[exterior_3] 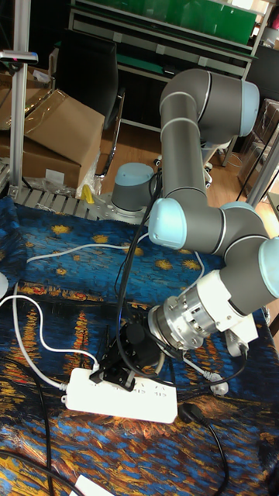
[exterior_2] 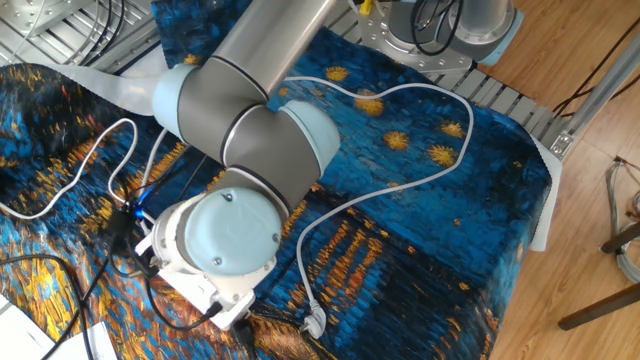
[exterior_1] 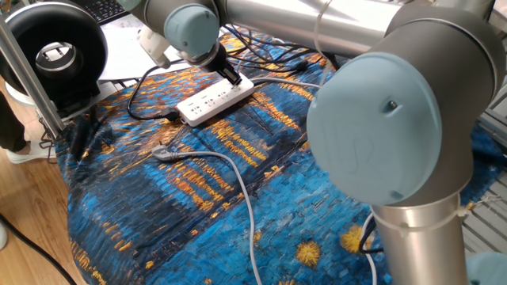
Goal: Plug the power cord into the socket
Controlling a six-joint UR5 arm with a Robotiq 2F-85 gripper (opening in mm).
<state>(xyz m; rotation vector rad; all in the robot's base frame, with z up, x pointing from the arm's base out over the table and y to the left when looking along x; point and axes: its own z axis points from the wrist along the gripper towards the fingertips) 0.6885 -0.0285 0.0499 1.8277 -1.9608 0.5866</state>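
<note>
White socket [exterior_1: 215, 99] on blue cloth [exterior_1: 198, 198], pincer [exterior_1: 232, 77] at its end, grip state unclear

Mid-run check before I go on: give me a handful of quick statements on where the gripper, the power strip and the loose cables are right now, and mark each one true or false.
1. The gripper is right over one end of the socket. True.
2. The socket lies on bare wood. False: it lies on the blue and orange painted cloth.
3. A black lead leaves the socket at the end far from the gripper. True.
4. The thicker grey cable is plugged into the socket. False: its metallic end lies loose on the cloth, apart from the socket.
5. The gripper is lifted high above the table. False: it is down at the socket's top face.
</note>
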